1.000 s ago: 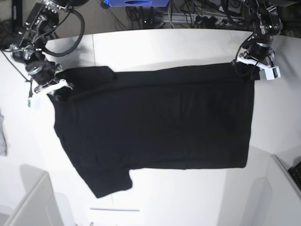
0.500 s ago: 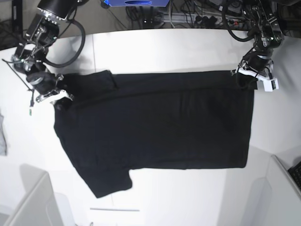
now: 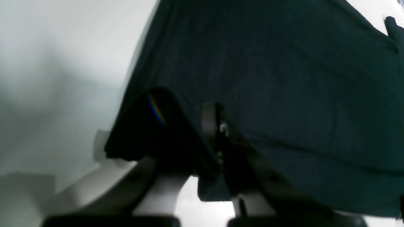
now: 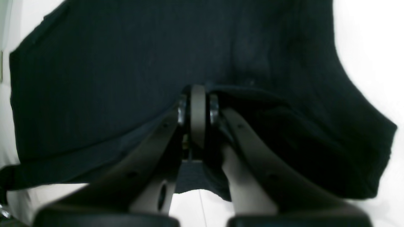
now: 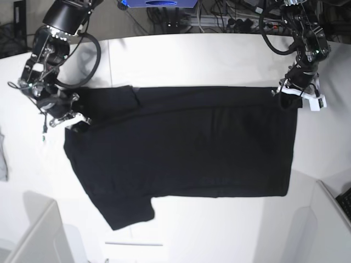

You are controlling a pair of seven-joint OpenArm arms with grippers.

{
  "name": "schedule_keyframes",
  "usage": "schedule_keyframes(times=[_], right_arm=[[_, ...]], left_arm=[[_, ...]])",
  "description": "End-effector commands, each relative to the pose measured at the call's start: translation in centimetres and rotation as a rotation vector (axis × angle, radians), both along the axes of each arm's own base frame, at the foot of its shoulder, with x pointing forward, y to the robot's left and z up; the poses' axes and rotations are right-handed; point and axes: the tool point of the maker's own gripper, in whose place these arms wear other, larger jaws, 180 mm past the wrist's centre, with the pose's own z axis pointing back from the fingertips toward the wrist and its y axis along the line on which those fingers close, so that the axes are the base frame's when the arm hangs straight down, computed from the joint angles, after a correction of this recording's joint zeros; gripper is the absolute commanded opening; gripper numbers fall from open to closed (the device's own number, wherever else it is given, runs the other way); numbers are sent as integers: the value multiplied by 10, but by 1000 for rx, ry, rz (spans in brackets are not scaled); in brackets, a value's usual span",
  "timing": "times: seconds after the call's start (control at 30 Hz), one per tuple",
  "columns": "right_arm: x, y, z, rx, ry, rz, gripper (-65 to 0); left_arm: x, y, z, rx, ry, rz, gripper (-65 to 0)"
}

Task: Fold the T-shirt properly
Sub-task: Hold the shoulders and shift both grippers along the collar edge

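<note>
Both hands, left hand (image 5: 296, 96) and right hand (image 5: 70, 118), clamp the T-shirt (image 5: 181, 150) along its far edge; its long axis runs between them.

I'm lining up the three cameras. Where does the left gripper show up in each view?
Base: left gripper, upper right, shut on the T-shirt's far right corner.
Left wrist: left gripper, bottom centre, cloth pinched between its fingers.
Right wrist: not in it; only the right gripper shows there.
Shared landmark: the black T-shirt, in all three.
</note>
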Motion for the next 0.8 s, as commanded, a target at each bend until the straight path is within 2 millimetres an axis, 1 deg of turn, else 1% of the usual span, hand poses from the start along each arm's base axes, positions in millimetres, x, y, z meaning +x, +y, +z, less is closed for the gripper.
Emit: schedule_keyframes(times=[0.0, 0.1, 0.2, 0.3, 0.47, 0.57, 0.63, 0.77], right_arm=[[13, -3, 13, -23, -51, -3, -650], [17, -3, 10, -45, -38, -9, -650], [25, -6, 16, -63, -62, -20, -650], [31, -8, 20, -65, -80, -25, -650], [32, -11, 6, -50, -42, -29, -650], [30, -9, -1, -36, -23, -30, -650], [32, -10, -1, -36, -35, -39, -650], [35, -10, -7, -23, -31, -49, -650]], left_arm=[[11, 5, 15, 17, -58, -1, -650], [13, 5, 16, 16, -62, 1, -650], [23, 6, 22, 15, -86, 2, -650], [27, 8, 16, -2, -80, 14, -650], [32, 10, 11, -16, -73, 23, -650], [37, 13, 17, 2, -80, 9, -650], [42, 14, 18, -1, -88, 12, -650], [46, 20, 9, -24, -73, 36, -650]])
